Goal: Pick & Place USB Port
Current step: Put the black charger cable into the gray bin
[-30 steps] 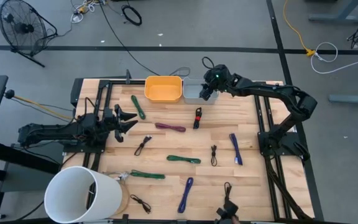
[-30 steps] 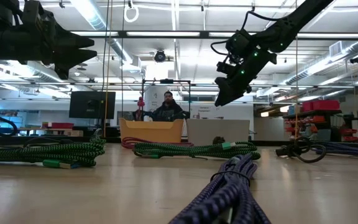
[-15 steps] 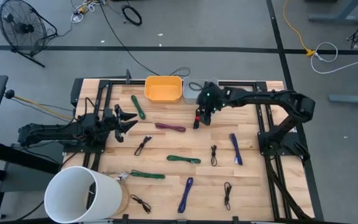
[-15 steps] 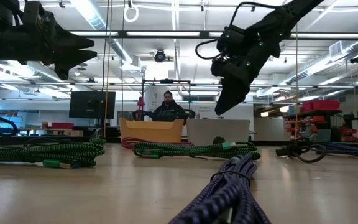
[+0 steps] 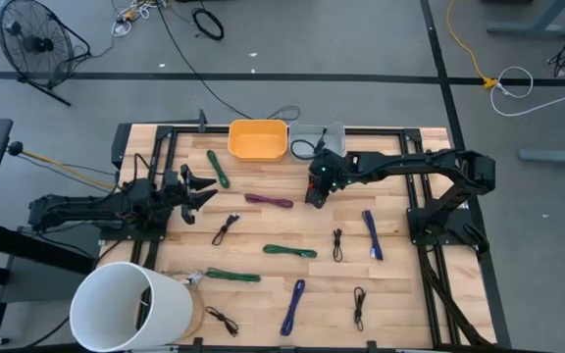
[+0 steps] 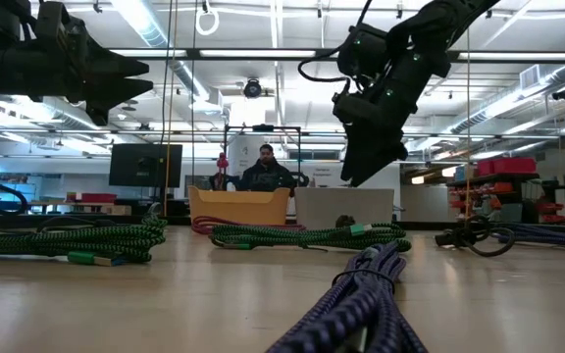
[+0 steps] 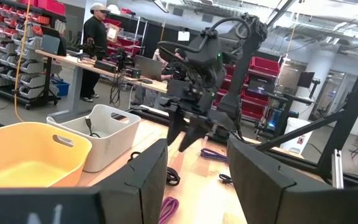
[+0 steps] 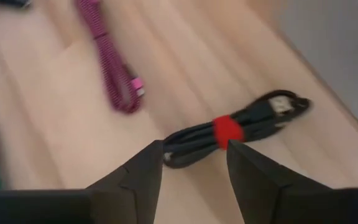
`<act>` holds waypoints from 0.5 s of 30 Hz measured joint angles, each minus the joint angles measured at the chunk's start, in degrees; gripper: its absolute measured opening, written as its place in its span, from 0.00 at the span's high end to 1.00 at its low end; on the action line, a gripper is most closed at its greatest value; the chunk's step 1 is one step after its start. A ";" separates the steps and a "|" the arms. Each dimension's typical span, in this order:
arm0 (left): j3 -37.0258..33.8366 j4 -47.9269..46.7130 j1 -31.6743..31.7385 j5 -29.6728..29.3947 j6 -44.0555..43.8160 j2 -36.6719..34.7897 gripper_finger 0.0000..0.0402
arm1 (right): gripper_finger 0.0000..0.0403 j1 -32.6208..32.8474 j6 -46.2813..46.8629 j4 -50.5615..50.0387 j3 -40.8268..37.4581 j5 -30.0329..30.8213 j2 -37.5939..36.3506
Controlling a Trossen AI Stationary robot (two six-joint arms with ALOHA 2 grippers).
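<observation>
A black USB cable bundle with a red band (image 8: 229, 134) lies flat on the wooden table, just in front of the bins. My right gripper (image 8: 194, 152) hangs above it, open and slanting down, its fingertips over the bundle's end without touching; from above it (image 5: 315, 186) hides most of the bundle. The low view shows this gripper (image 6: 361, 172) well clear of the tabletop. My left gripper (image 5: 204, 189) waits open at the table's left side, level, with nothing between its fingers (image 7: 197, 149).
A yellow bin (image 5: 258, 140) and a grey bin (image 5: 330, 135) stand at the far edge. Loose cable bundles lie about: magenta (image 5: 268, 201), green (image 5: 289, 251), blue (image 5: 372, 233), small black ones (image 5: 337, 243). A white cylinder (image 5: 130, 306) stands at the near left corner.
My right gripper has swung from above the grey bin toward the table's left and near side, stopping over the black bundle with the red band. It has tipped further downward and rolled. Its fingers have stayed apart.
</observation>
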 joint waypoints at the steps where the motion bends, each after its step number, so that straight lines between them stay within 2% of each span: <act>1: 0.02 0.00 0.00 0.00 0.00 0.00 0.57 | 0.56 -0.02 1.35 0.02 0.00 1.38 0.00; 6: 0.00 0.00 0.01 0.00 -0.02 0.01 0.57 | 0.56 -0.07 7.37 -0.10 0.00 6.74 0.57; 15: 0.00 0.01 0.00 0.17 -1.02 0.02 0.57 | 0.56 0.13 12.21 0.35 -0.07 6.87 7.63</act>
